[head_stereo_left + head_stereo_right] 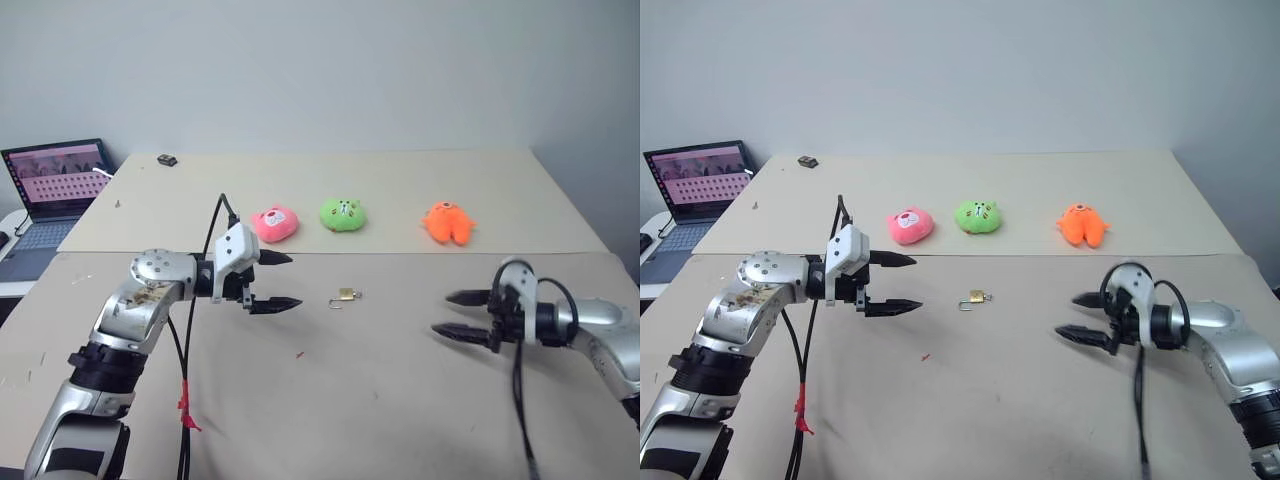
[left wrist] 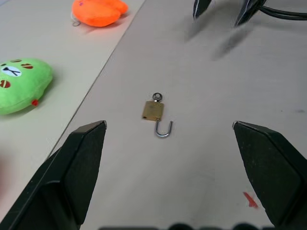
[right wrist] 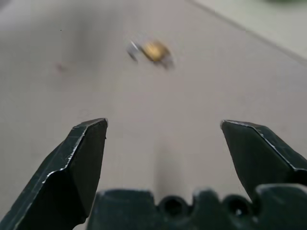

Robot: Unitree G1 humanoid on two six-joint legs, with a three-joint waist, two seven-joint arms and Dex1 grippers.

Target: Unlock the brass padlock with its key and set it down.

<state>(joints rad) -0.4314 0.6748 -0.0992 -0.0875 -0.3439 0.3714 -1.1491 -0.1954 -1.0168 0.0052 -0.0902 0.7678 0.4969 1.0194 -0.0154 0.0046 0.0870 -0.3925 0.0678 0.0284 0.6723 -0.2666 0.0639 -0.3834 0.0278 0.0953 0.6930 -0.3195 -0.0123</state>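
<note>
On the far left edge, beyond the table (image 1: 400, 400), an open laptop (image 1: 55, 185) sits well behind the left gripper (image 1: 275, 281), and a small dark object (image 1: 167, 160) lies on the far tabletop, also well beyond that gripper. The left gripper hovers above the table with its two black fingers spread wide and nothing between them, pointing toward the middle. A little past its tips, closer to the near edge, a small red scrap (image 1: 299, 354) lies on the surface. Beyond the left gripper's tips a pink plush (image 1: 274, 223) rests near the seam of the two tabletops, with a green plush (image 1: 342, 214) next to it. The brass padlock (image 1: 346, 295) lies flat on the table between the two grippers, nearer the left one and touching neither, its shackle swung open; the key (image 2: 157, 97) juts from its body at the end away from the shackle. An orange plush (image 1: 448, 223) lies beyond the right gripper (image 1: 462, 315), which also hangs with fingers spread and empty, pointing back toward the padlock. Nothing stands between either gripper and the padlock.
</note>
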